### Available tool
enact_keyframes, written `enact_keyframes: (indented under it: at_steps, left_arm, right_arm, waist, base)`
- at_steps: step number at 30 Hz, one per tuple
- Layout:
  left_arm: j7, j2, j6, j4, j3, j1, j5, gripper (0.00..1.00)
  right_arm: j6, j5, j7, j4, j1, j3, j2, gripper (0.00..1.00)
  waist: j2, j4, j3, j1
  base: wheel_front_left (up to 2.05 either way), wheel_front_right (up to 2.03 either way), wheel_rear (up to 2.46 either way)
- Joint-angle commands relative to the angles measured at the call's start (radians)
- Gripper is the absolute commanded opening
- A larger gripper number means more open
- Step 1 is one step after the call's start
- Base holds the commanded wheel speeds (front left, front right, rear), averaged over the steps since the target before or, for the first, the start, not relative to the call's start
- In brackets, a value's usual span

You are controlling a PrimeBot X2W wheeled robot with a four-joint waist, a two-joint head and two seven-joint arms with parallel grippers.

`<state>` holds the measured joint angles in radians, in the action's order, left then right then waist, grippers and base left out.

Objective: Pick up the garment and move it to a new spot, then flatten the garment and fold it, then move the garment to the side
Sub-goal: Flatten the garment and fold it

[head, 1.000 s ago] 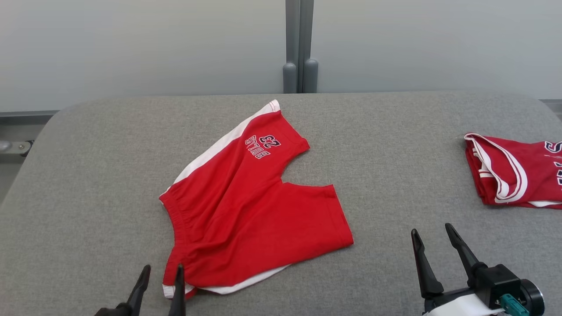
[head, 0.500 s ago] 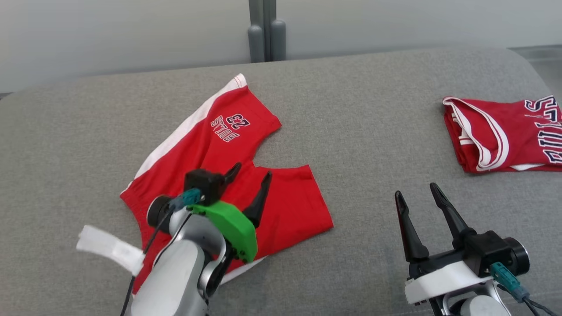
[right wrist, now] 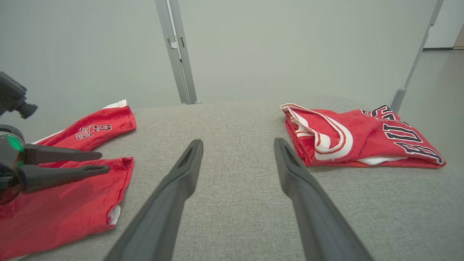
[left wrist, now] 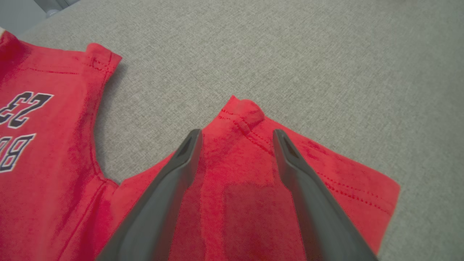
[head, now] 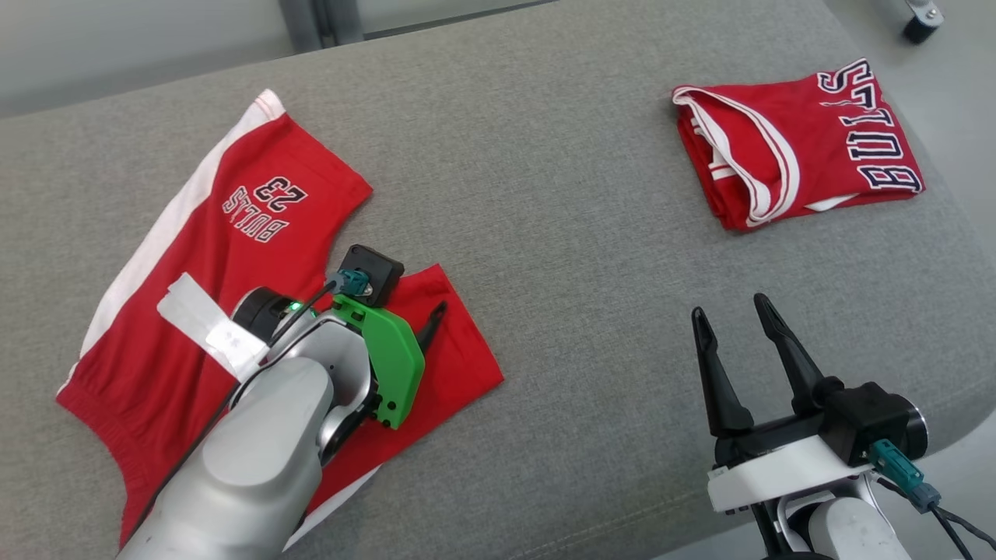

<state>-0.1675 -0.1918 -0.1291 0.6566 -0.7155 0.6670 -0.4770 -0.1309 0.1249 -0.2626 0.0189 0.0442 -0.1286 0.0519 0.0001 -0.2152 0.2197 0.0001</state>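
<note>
My left claw [left wrist: 236,134] hangs spread wide and empty over the nearer leg of the red knit basketball shorts [head: 233,272]. Its tips are just short of the stitched hem corner [left wrist: 241,110], and I cannot tell whether they touch the cloth. I judge the shorts light, soft and limp: they should sag and bunch from any single pinch, and the knit should drag rather than slide on the grey woven tabletop [head: 545,233]. The doubled hem or the gathered waistband looks like the firmest bite. The shorts lie mostly flat on the left half of the table with mild wrinkles and the legs splayed in a V. A white stripe runs down one side, and "BULLS 23" is printed in dark letters on the farther leg. They lie well apart from the folded red-and-white jersey [head: 794,148] at the far right. My right claw [head: 727,305] is also wide and empty, over bare table.
</note>
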Motion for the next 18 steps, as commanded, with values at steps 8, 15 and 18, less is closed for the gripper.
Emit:
enact_keyframes:
  at_steps: [8, 15, 18]
  left_arm:
    - [0.038, -0.063, -0.001, 0.107, -0.121, 0.094, -0.076, 0.94]
    - [0.005, -0.09, -0.001, 0.112, -0.235, 0.111, -0.177, 0.0]
    - [0.022, -0.098, -0.001, 0.075, -0.249, 0.145, -0.209, 0.0]
  right_arm:
    - [0.001, 0.034, -0.003, -0.001, 0.014, -0.025, -0.001, 1.0]
    - [0.001, 0.053, -0.003, -0.001, -0.001, -0.016, -0.001, 1.0]
    - [0.001, 0.053, -0.003, -0.001, -0.008, -0.006, -0.001, 1.0]
  waist:
    - [-0.0001, -0.107, 0.074, -0.0001]
    - [-0.0001, -0.112, 0.072, -0.0001]
    - [-0.0001, -0.106, 0.069, -0.0001]
  base:
    - [0.0, 0.0, 0.0]
    - [0.0, 0.0, 0.0]
    - [0.0, 0.0, 0.0]
